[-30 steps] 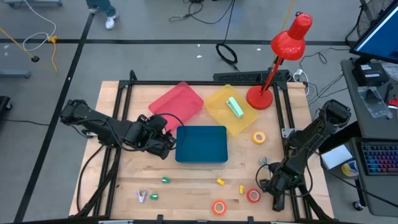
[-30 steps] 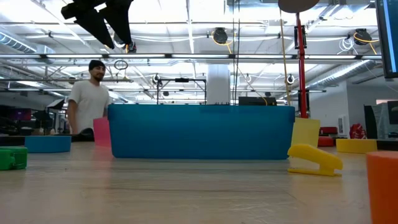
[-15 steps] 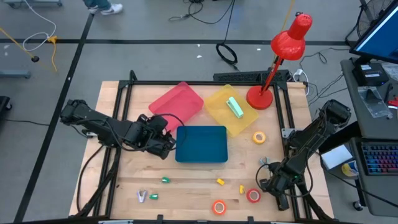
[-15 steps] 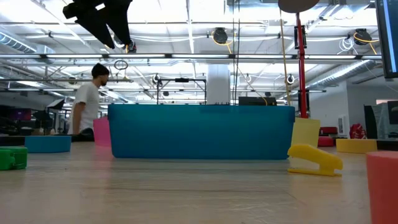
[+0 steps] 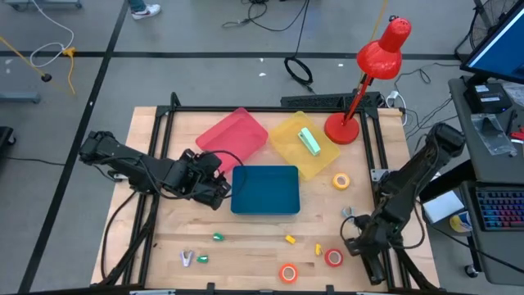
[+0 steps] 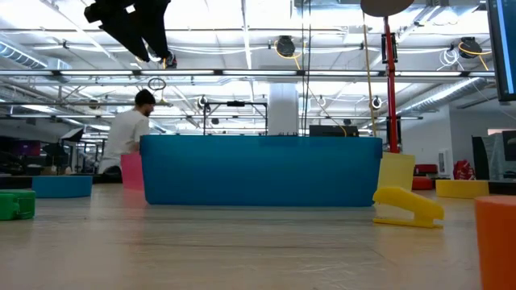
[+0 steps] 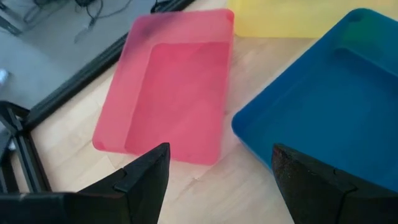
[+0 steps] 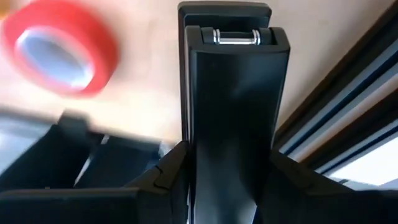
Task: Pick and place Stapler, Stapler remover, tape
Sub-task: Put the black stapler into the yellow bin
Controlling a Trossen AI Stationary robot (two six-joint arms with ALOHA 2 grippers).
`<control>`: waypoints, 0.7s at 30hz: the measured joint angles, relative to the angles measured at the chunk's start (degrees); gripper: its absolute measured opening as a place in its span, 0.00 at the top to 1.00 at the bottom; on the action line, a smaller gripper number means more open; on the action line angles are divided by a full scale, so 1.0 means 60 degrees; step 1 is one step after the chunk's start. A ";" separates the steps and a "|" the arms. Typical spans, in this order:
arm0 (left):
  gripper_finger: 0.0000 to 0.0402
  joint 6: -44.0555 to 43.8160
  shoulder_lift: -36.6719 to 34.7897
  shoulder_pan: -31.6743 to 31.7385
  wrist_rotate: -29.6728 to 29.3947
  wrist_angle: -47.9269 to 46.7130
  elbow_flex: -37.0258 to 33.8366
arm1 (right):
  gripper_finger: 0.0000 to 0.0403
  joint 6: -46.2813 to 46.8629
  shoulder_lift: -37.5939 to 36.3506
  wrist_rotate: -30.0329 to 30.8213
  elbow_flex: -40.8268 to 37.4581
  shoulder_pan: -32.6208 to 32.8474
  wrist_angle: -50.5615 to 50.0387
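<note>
Left gripper (image 5: 219,187) wide open, just beside blue tray (image 5: 265,189); right gripper (image 5: 354,244) beside red tape (image 5: 333,258), fingers closed on a black object.

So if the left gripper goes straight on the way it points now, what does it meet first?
Probably the gap where the red tray and the blue tray nearly meet. The left gripper, jaws open, points between them; the yellow tray lies beyond.
</note>
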 joint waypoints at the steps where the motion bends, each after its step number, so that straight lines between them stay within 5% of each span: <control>1: 0.32 0.0081 0.0000 -0.0001 -0.0086 0.0001 0.0000 | 0.67 -0.0123 -0.0145 0.0011 0.0040 0.0000 0.0098; 5: 0.32 0.0299 0.0000 -0.0006 -0.0382 0.0004 -0.0002 | 0.67 -0.0471 -0.0717 0.0721 0.0054 0.0000 0.0897; 15: 0.32 -0.0256 0.0000 -0.0185 -0.0682 0.0589 -0.0993 | 0.67 -0.2018 -0.1450 0.5155 0.0061 -0.0578 0.1898; 21: 0.32 -0.0238 -0.0016 -0.0447 -0.0566 0.0949 -0.1075 | 0.67 -0.4037 -0.1574 0.6317 0.0061 -0.1711 0.2341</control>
